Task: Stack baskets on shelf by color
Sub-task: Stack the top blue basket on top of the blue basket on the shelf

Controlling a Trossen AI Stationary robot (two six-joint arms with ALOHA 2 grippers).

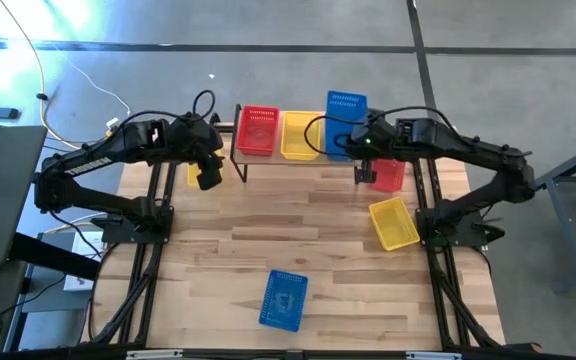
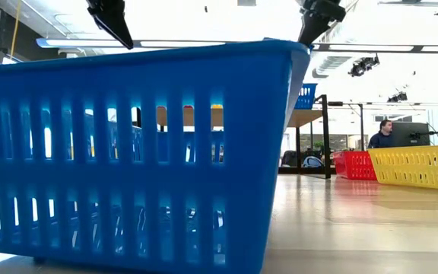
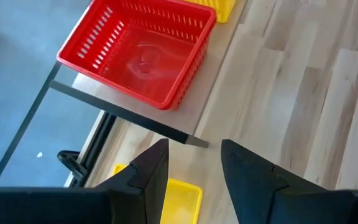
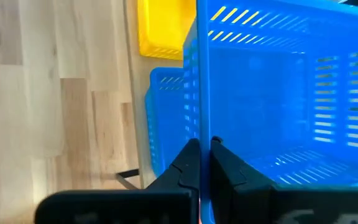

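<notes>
The shelf [image 1: 298,155] stands at the table's far side. On it rest a red basket [image 1: 258,130], a yellow basket [image 1: 300,135] and a blue basket [image 4: 166,118]. My right gripper [image 4: 204,149] is shut on a second blue basket [image 1: 346,112], tilted above the first. My left gripper [image 3: 194,155] is open at the shelf's left end, above a yellow basket [image 3: 173,199] on the table. More baskets lie on the table: a red one [image 1: 390,175], a yellow one [image 1: 394,222] and a blue one [image 1: 284,298]. My right gripper pinches one side wall [image 4: 197,93] of the upper blue basket at its rim, one finger inside the basket and one outside. The fingers come slanting down from above. The basket is tilted, over the blue basket on the shelf; whether the two touch, I cannot tell.
In the low view the near blue basket [image 2: 128,152] fills the foreground. A person [image 2: 385,133] sits in the room beyond. The middle of the table [image 1: 298,220] is bare wood. Cables lie on the floor to the far left.
</notes>
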